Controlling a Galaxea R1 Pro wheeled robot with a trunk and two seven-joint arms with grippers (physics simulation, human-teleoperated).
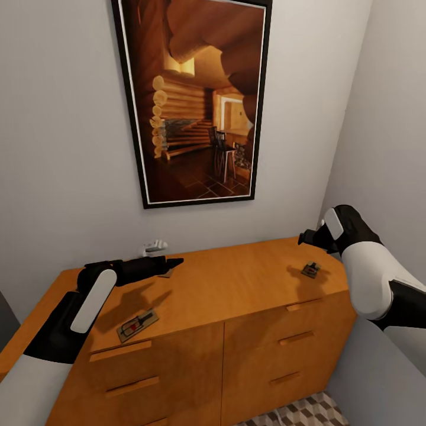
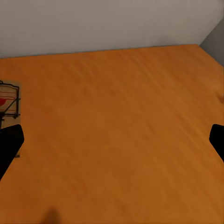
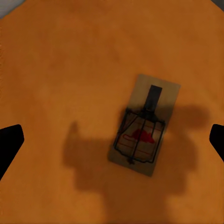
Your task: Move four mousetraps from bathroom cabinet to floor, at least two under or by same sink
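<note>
The orange-brown cabinet (image 1: 236, 290) stands against the wall, with mousetraps on its top. One mousetrap (image 1: 137, 325) lies near the front left edge. Another mousetrap (image 1: 310, 270) lies at the right end; in the right wrist view this mousetrap (image 3: 144, 123) sits below and between the open fingers (image 3: 9, 144). My right gripper (image 1: 305, 238) hovers open just above it. My left gripper (image 1: 171, 262) is open low over the cabinet's back left, with a small trap-like piece (image 1: 167, 273) under its tip. The left wrist view catches a mousetrap (image 2: 9, 100) beside one finger (image 2: 9, 144).
A large framed picture (image 1: 195, 100) hangs on the wall above the cabinet. A small white object (image 1: 155, 245) sits at the wall behind the left gripper. A grey wall closes in on the right. Cube-patterned floor tiles (image 1: 302, 414) show below the drawers.
</note>
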